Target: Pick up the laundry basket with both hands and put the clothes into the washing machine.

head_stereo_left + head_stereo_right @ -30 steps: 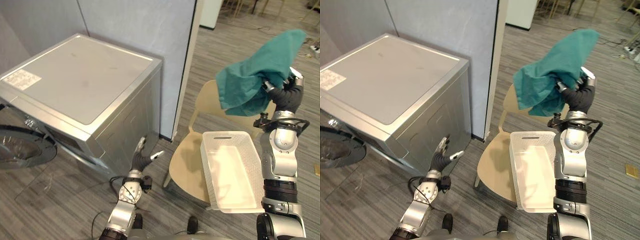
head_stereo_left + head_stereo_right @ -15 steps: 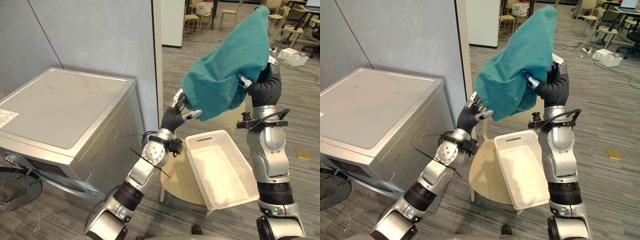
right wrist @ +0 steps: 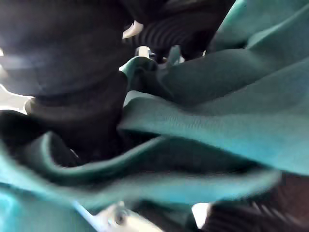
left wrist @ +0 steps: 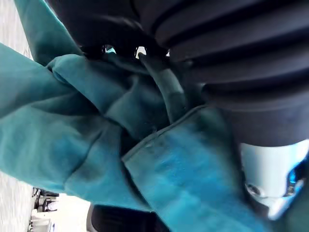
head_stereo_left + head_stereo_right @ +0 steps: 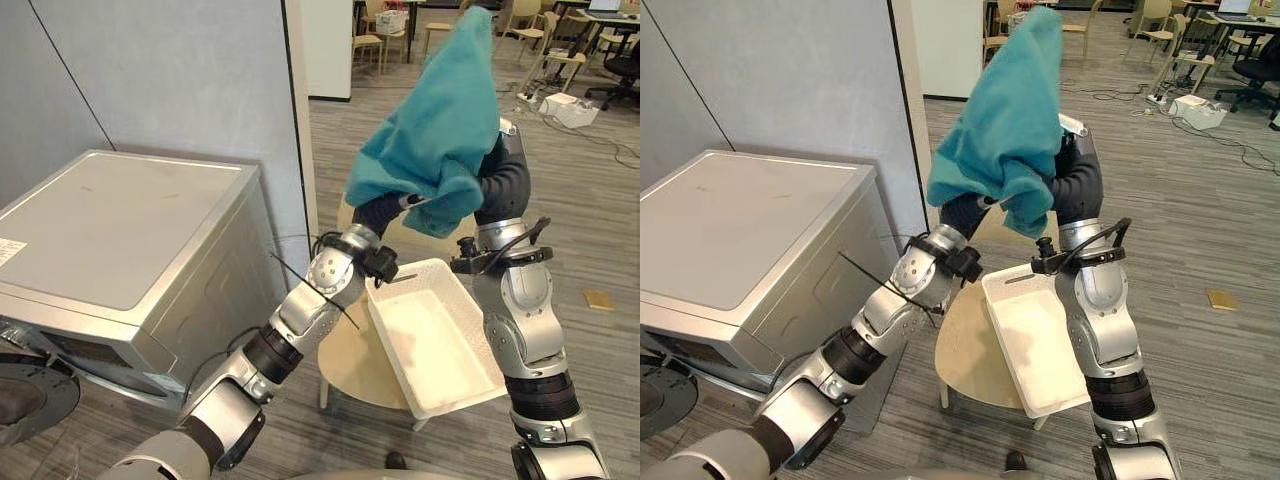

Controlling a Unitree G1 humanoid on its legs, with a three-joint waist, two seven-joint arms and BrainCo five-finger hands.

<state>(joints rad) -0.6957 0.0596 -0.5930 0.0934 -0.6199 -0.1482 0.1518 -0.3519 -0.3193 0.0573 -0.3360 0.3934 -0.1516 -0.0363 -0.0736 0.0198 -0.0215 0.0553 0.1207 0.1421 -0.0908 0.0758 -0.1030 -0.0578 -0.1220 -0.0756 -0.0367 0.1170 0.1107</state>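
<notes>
teal cloth (image 5: 440, 120), upper centre, draped over left hand (image 5: 382, 212) and right hand (image 5: 502, 180), grip cannot be told; best gathered before swinging to washing machine (image 5: 120, 230), lower left; basket (image 5: 435, 340) empty on chair (image 5: 345, 352).

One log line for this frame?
cloth: teal, aloft | left hand: under cloth | right hand: behind cloth | basket: empty, on chair

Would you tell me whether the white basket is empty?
Empty: the basket shows a bare white bottom, and the teal cloth is held up outside it.
</notes>
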